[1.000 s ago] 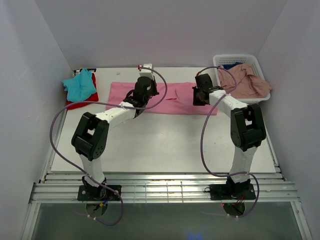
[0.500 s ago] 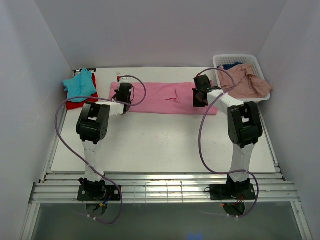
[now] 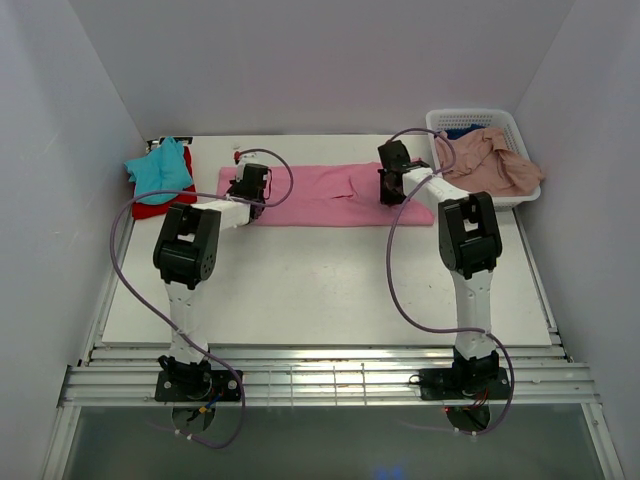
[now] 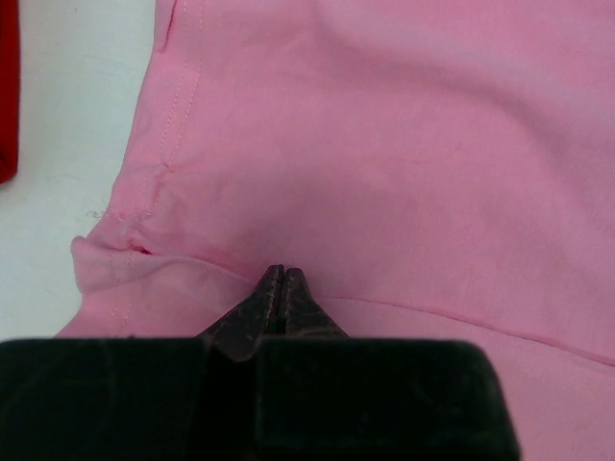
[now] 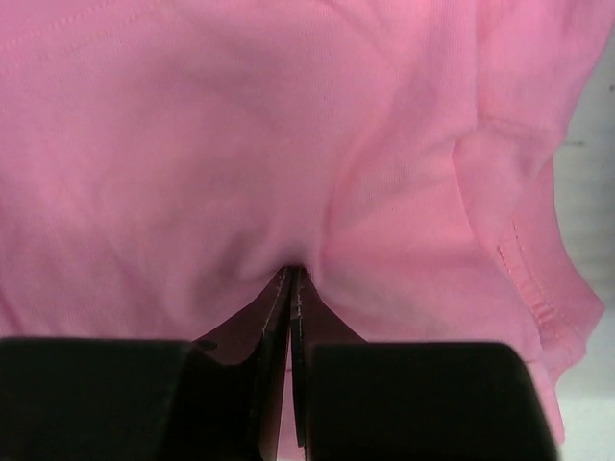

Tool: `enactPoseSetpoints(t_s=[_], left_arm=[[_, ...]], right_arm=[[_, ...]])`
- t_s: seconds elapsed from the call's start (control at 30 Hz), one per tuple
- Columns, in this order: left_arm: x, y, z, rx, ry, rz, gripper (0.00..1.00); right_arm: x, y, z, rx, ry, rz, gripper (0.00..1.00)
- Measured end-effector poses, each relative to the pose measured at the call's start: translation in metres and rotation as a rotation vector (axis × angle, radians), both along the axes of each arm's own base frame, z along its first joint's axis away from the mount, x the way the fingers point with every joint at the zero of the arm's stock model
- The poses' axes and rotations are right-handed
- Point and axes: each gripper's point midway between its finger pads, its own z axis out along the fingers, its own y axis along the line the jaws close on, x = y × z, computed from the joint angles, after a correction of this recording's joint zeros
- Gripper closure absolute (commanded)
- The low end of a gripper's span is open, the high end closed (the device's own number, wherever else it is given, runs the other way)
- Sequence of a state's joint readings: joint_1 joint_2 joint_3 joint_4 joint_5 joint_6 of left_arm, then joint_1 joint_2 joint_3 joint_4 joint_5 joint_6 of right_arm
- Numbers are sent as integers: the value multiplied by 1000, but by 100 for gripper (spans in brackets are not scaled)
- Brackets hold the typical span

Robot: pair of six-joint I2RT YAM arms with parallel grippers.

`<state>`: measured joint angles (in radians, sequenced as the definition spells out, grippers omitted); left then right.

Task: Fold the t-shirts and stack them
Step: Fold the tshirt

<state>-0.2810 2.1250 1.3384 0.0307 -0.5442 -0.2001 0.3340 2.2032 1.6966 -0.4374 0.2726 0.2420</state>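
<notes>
The bright pink t-shirt (image 3: pixel 325 195) lies spread flat across the far part of the table (image 3: pixel 320 290), its long side running left to right. The left gripper (image 3: pixel 246 190) is down on the shirt's left end, close to a sleeve seam. Seen from its wrist, the jaws are pressed together with a ridge of pink cloth nipped at their tips. The right gripper (image 3: pixel 390 190) is down on the other end, a little in from the edge. Its jaws are closed tight too, and the fabric puckers into them, with a hemmed sleeve hanging just to the right.

Off the shirt's left end, well apart from it, a teal t-shirt (image 3: pixel 160 168) sits crumpled on top of a red t-shirt (image 3: pixel 150 209) in the far left corner. At the far right corner stands a white lattice basket (image 3: pixel 478 116). A dusty salmon-pink t-shirt (image 3: pixel 492 162) is heaped in it and spills over its near rim, and a bit of a dark blue t-shirt (image 3: pixel 462 131) shows behind that. Both arms reach forward from the near edge, purple cables looping beside them
</notes>
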Motion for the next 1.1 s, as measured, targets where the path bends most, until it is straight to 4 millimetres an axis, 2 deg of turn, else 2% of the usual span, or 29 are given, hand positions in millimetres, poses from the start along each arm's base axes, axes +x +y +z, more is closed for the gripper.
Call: enactPoseSetpoints(t_s=[0.13,0.37,0.57,0.8,0.93,1.1], left_arm=[[-12,-3,-1,-43,11,31,100],[-64,-17,-4,-100,74,53,100],[-91,-31,-6,-162,71,70,100],[-163,-74,-9,-253,73,1,100],[-204,-91,-9,-358,99,-44,100],[-250,-110,-8,-474,169,-99,100]], right_arm=[[16,1,-1,-25,-11,0,92],[34,-3,-1,-52,-30,-4,92],[54,-4,0,-49,-48,-3,92],[72,-1,2,-6,-66,6,92],[78,6,1,57,-69,21,92],[84,34,2,214,-79,75,92]])
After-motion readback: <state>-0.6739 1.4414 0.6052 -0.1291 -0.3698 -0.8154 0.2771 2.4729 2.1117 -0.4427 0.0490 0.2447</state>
